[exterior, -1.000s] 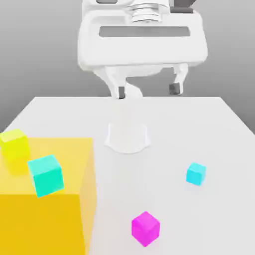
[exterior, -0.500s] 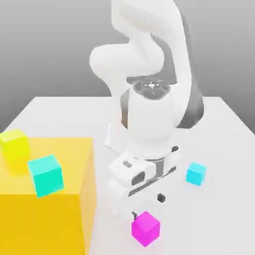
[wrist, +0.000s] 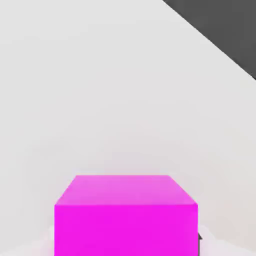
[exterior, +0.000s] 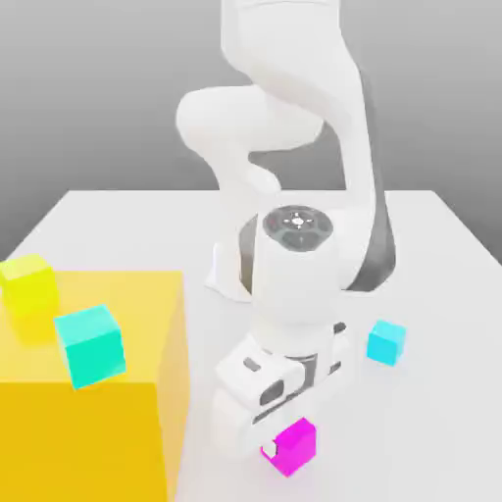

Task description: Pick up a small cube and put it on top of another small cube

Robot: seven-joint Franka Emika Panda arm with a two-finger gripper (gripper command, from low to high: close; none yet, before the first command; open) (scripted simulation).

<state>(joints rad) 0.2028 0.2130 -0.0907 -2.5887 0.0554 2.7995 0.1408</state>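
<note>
Exterior view: magenta cube (exterior: 296,446) is held just above white table (exterior: 441,294) directly under gripper (exterior: 284,439), between its fingers. Jaws narrow, clamped on cube's sides. Sky-blue cube (exterior: 386,342) lies nearby toward exterior view's right, apart from gripper.

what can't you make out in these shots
- Tool fingertips: in the exterior view the white hand covers them, so their contact with the pink cube cannot be seen.
- Pink cube: the lower part is cut off by the hand view's edge; in the exterior view the hand hides part of it.
- Yellow block: cut off by the exterior view's left and lower edges.
</note>
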